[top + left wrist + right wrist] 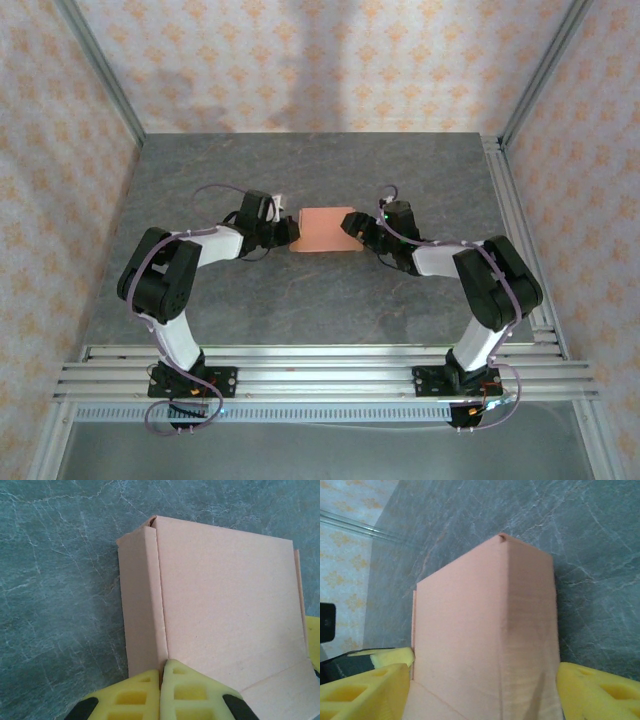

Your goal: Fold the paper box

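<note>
Box: the salmon-orange thin-card paper box (325, 229) lies flat at the middle of the grey marbled counter (300, 300), between the two arms. It is already a shallow rectangle with its lid down, but the front flap is not tucked in.
Left tool: the left tool (161, 692) sits at the bottom centre of its wrist view and is closed. Its yellow foam pads (192, 687) press together right at the box's near edge, where the narrow side wall meets the top (whether a sliver of card sits between them I cannot tell).
Right tool: the right tool (482, 692) is spread wide astride the box, with one pad at the lower left and one at the lower right of its view. Each pad is just beside a side wall; whether they press the card I cannot tell.
Stage: from the shape, the folding looks nearly done. The corner seam at the top of the left wrist view shows a slight gap.
Risk, sliding: the box looks light and the counter smooth. A push from the closed left tool with nothing bracing the opposite side would likely skate the box toward the right of the overhead view instead of seating a flap.
Risk, crushing: thin card dents easily, so a hard squeeze across the walls could buckle the top panel.
Risk, springing: if its tab is not fully home, the narrow side wall could pop back out once let go.
</note>
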{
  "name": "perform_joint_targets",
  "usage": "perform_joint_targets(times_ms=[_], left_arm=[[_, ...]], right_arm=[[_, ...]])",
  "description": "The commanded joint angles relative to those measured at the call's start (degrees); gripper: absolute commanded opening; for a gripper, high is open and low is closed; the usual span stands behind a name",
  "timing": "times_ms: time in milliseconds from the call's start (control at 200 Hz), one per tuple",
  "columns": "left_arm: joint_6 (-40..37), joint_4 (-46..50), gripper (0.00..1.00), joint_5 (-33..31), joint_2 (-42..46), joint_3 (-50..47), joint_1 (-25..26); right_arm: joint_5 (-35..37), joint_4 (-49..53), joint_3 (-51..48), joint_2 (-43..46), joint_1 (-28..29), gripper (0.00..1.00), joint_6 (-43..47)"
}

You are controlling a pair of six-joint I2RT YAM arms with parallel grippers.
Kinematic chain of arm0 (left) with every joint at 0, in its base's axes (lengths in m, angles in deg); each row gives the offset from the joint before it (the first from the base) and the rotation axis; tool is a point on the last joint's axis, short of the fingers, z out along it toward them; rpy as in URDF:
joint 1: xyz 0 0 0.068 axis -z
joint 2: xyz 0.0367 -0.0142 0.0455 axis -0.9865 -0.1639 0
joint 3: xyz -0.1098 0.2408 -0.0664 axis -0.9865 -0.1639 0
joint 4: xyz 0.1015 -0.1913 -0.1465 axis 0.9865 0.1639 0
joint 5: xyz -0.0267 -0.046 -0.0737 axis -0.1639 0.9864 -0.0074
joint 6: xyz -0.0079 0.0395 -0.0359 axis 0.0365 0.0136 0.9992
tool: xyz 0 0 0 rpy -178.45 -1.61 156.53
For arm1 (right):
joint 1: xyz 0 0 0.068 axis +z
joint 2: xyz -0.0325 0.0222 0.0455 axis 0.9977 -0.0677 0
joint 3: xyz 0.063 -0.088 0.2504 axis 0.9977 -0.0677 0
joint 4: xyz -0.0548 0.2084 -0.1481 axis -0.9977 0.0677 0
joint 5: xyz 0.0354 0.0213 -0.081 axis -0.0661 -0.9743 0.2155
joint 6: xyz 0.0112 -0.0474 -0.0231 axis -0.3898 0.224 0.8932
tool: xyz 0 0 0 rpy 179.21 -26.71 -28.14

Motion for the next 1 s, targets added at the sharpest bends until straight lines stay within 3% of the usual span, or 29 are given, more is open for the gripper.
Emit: perform_joint_targets(times_ms=[0,240,666,731,826,916,996], left_arm=[[-0.94,5.35,0.08,-1.08,-3.01,-2.96,-0.7],[-0.78,4.83,0.07,-0.18,-3.9,-3.02,-1.22],[0.18,3.12,0.09,-1.4,-1.93,-4.31,-1.1],[0.78,-0.21,0.14,-2.96,1.36,-6.38,-0.76],[-0.29,-1.05,0.29,-7.97,7.14,-8.26,0.89],[-4.38,1.31,0.44,-16.97,13.38,-8.73,4.78],[-9.16,5.81,0.51,-26.04,17.69,-7.41,9.58]], right_arm=[[3.12,4.8,1.21,-0.46,-0.43,0.78,1.08],[-5.09,-2.67,2.14,-3.96,-0.47,0.77,-3.51],[-9.18,-5.69,4.55,-2.73,-0.7,0.47,-5.28],[-8.65,-4.78,4.73,-1.88,-0.66,0.45,-4.95],[-7.85,-3.07,5.41,-0.89,-0.81,0.42,-4.16],[-7.6,-2.01,6.03,-0.24,-0.87,0.41,-3.67],[-7.86,-1.58,6.4,0.25,-1.07,0.41,-3.63]])
